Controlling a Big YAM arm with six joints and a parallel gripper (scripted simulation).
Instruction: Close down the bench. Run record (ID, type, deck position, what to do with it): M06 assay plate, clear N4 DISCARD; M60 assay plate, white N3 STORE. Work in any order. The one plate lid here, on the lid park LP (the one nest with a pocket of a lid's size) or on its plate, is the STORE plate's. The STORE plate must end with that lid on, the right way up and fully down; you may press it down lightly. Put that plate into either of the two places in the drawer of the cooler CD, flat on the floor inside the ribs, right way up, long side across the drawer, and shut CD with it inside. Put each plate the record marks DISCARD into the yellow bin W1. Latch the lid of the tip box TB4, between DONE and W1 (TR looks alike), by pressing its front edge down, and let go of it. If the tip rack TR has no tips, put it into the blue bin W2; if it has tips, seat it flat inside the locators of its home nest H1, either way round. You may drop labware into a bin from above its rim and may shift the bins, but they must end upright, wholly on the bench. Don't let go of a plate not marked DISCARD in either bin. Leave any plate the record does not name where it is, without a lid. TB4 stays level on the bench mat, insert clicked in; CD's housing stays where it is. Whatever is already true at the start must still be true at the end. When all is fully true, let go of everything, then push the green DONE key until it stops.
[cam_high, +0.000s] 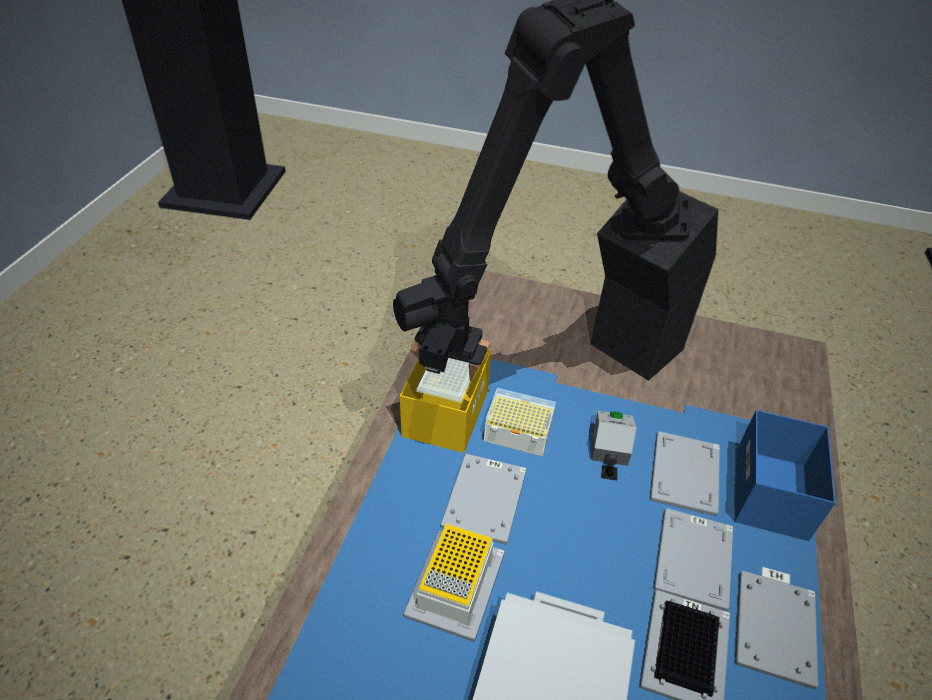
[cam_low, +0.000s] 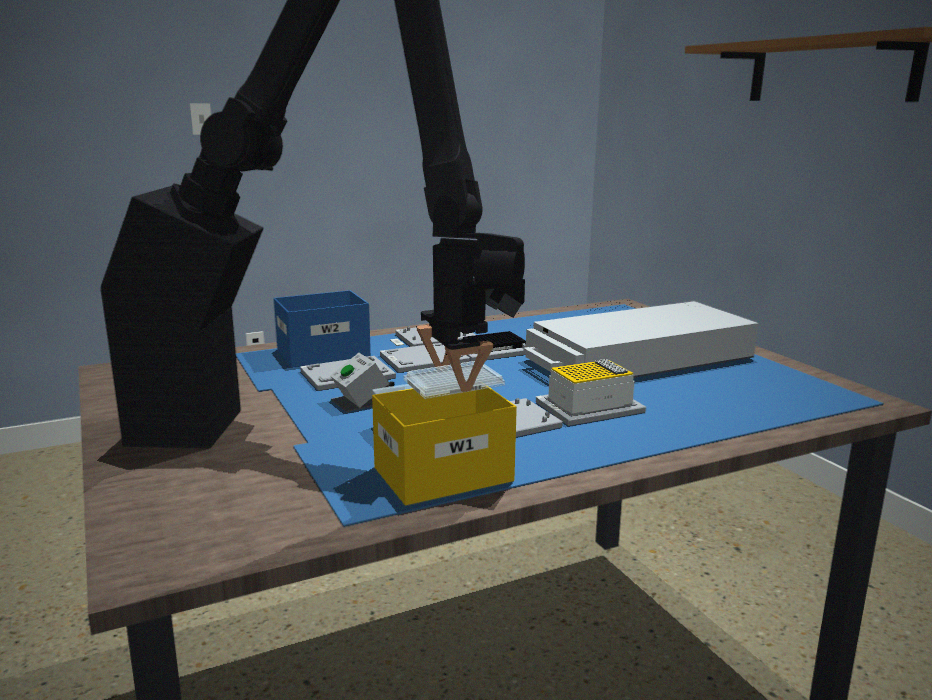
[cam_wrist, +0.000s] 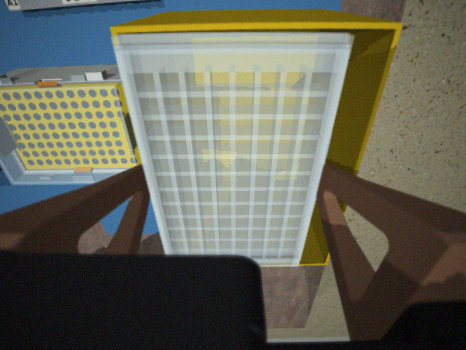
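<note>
Because it is marked for discard, the clear plate is held level just above the yellow bin. It is clamped across its short width by the gripper, so that a release should drop it inside the rim.

A matte black jointed arm rises from a boxy black pedestal, ending in brown-fingered tool.

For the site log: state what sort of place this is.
Probably a lab automation bench: a clear well plate held by the hand over bin W1, tip boxes, and labelled plate nests on a blue mat.
</note>
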